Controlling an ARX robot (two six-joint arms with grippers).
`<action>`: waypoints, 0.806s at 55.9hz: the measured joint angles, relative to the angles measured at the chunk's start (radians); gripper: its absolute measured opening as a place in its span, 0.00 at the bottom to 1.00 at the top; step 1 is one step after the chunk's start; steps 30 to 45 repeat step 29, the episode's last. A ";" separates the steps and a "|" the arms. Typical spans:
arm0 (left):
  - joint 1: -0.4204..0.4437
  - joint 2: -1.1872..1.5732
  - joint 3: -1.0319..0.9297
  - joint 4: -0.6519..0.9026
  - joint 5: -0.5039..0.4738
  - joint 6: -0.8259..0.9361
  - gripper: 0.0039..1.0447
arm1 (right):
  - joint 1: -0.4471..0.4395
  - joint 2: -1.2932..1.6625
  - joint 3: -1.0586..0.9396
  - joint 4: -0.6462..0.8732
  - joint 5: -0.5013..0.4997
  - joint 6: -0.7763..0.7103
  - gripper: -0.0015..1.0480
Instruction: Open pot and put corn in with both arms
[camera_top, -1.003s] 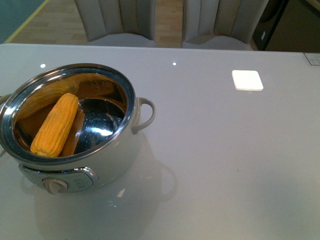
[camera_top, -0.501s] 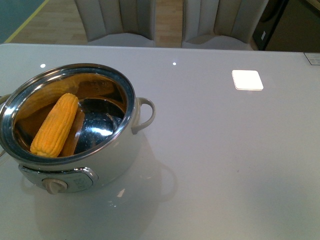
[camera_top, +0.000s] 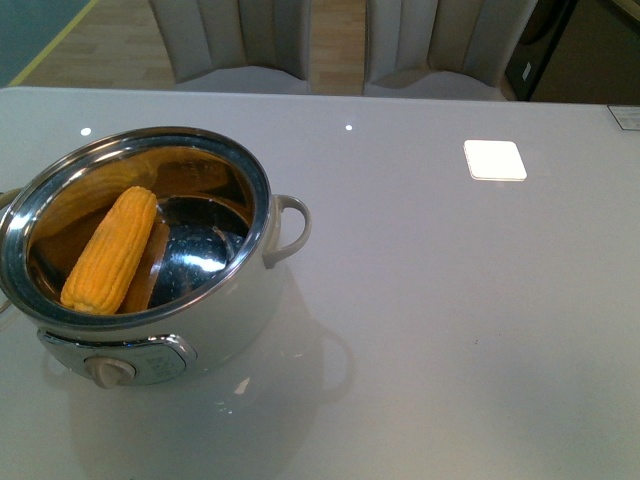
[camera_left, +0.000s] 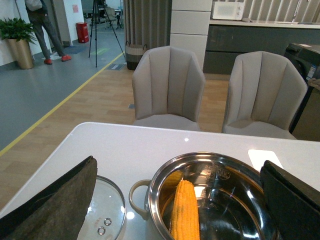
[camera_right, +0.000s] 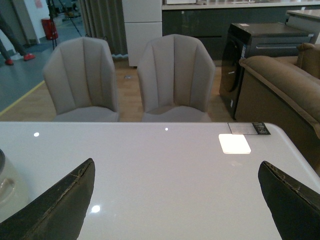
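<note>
The large round cream-white electric pot (camera_top: 150, 300) with a shiny steel inner bowl stands on the glossy white surface (camera_top: 450, 320), at the left side in the front view. It has no lid on it. Its loop side handle (camera_top: 288, 228) points to the right, and its front dial knob (camera_top: 110, 371) faces the camera. The long yellow-orange corn cob (camera_top: 110, 250) lies inside the steel bowl, leaning against the left wall of the bowl with one end higher than the other.

In the front view no arm is seen. In the left wrist view the left gripper (camera_left: 180, 200) is held level, higher than the pot and back from it on the near side, and its two dark fingers (camera_left: 55, 205) stand wide apart at the two sides of the picture, so the jaws are released and hold nothing. A round glass lid (camera_left: 102, 217) lies flat on the surface just beside the pot.

In the right wrist view the right gripper (camera_right: 175, 200) faces a bare part of the surface, its jaws also released and spread wide. Two grey upholstered chairs (camera_right: 172, 75) stand behind the surface.
</note>
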 joint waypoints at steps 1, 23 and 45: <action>0.000 0.000 0.000 0.000 0.000 0.000 0.93 | 0.000 0.000 0.000 0.000 0.000 0.000 0.91; 0.000 0.000 0.000 0.000 0.000 0.000 0.93 | 0.000 0.000 0.000 0.000 0.000 0.000 0.91; 0.000 0.000 0.000 0.000 0.000 0.000 0.93 | 0.000 0.000 0.000 0.000 0.000 0.000 0.91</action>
